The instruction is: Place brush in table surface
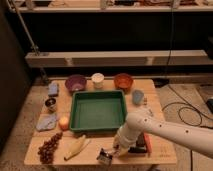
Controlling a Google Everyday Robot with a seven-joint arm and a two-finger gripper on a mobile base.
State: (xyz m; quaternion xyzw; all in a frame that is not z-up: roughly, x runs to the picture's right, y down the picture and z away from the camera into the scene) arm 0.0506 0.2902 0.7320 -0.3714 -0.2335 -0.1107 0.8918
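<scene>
The robot's gripper (116, 148) hangs low over the front part of the table surface (162, 146), at the end of a white arm that reaches in from the right; whether it is open or closed on anything cannot be told. Just to its lower left lies the brush (105, 156), close to the table's front edge, its squarish dark head pointing toward that edge. What shows of its handle slants back and to the right, toward the gripper, so its long axis runs diagonally across the planks. Whether the head rests on the wood or sits just above it is unclear.

Beside the gripper on the right, partly under the arm, lie a flat black bar (137, 149) and a thin orange-red stick (148, 142). To the left, a pale yellow banana (76, 146) and a bunch of dark grapes (49, 147) sit near the front edge.

Behind the gripper a green tray (97, 110) takes up the middle of the table, its bare green floor showing from wall to wall. Along the back stand a purple bowl (75, 82), a white cup (98, 79) and an orange-brown bowl (123, 81), with a blue cup (138, 96) at the tray's right corner. A small dark cup (50, 104) stands to the tray's left. What these vessels hold cannot be seen. Also on the left are a blue sponge (53, 89), a grey-blue cloth (46, 121) and an orange fruit (63, 122)
</scene>
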